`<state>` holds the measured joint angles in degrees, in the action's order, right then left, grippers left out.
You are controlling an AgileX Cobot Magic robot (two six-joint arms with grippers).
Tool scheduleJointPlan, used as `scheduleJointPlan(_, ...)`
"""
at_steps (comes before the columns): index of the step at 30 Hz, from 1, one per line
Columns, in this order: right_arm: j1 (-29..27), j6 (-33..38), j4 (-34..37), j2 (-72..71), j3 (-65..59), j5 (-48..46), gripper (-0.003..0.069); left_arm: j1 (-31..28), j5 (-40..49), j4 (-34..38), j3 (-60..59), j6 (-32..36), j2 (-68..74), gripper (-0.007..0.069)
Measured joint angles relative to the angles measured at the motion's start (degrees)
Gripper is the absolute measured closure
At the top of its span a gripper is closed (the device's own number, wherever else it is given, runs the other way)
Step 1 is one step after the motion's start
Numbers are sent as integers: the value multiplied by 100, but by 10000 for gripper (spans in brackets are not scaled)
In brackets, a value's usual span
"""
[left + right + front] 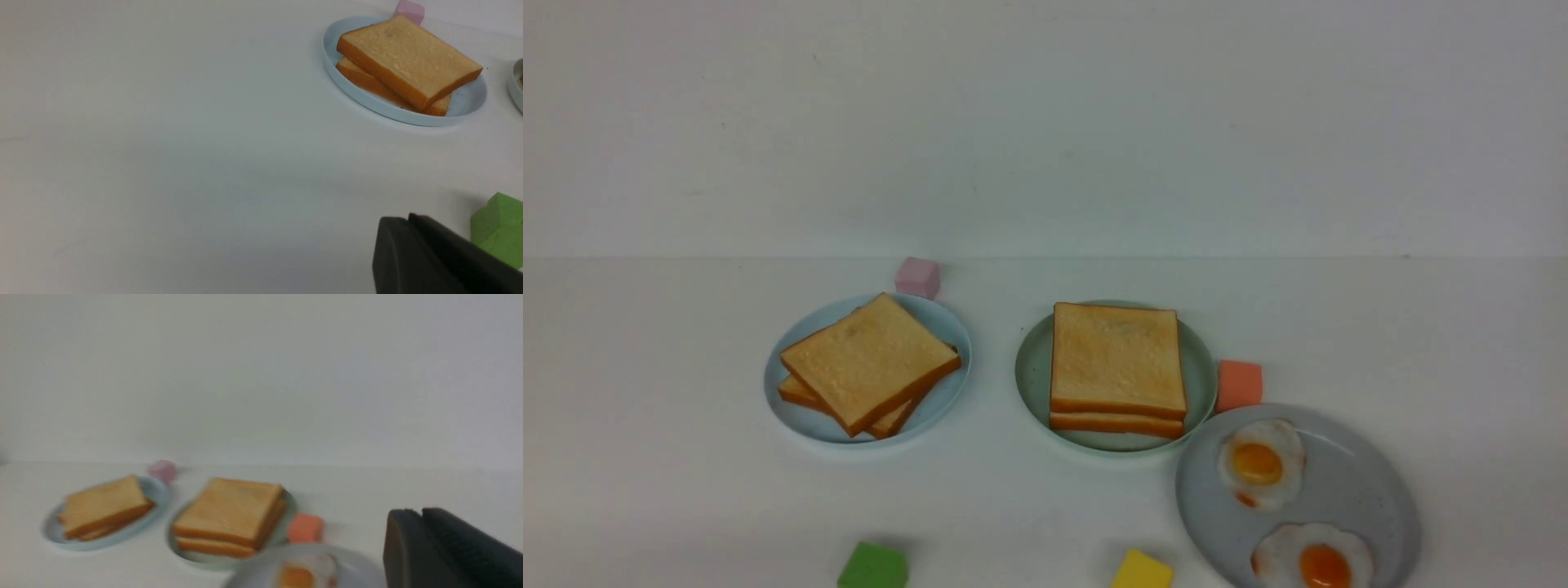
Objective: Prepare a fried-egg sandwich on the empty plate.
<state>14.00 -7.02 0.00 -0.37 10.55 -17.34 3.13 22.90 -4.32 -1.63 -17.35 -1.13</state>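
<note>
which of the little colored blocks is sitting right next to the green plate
The orange block, just off the mint-green plate on its right side. The pink, green and yellow blocks all sit farther from it.

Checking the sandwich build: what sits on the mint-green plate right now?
Two toast slices stacked squarely on the mint-green plate, the top one covering the lower except its front edge. No egg shows between them; anything there is hidden.
</note>
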Motion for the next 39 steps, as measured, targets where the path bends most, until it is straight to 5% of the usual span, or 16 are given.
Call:
scheduleJointPlan(3, -772, 625, 552, 0, -13, -618, 582, 1, 0, -4, 0, 0, 0, 587)
scheduleJointPlan(8, -1294, 882, 625, -13, -305, -869, 575, 1, 0, -4, 0, 0, 0, 585)
scheduleJointPlan(13, -1341, 875, 608, -27, -1069, -866, 571, 1, -6, -4, 0, 0, 0, 576)
scheduleJointPlan(39, -1341, 863, 609, -31, -1144, -516, 538, 1, -19, -4, -1, 0, 0, 549)
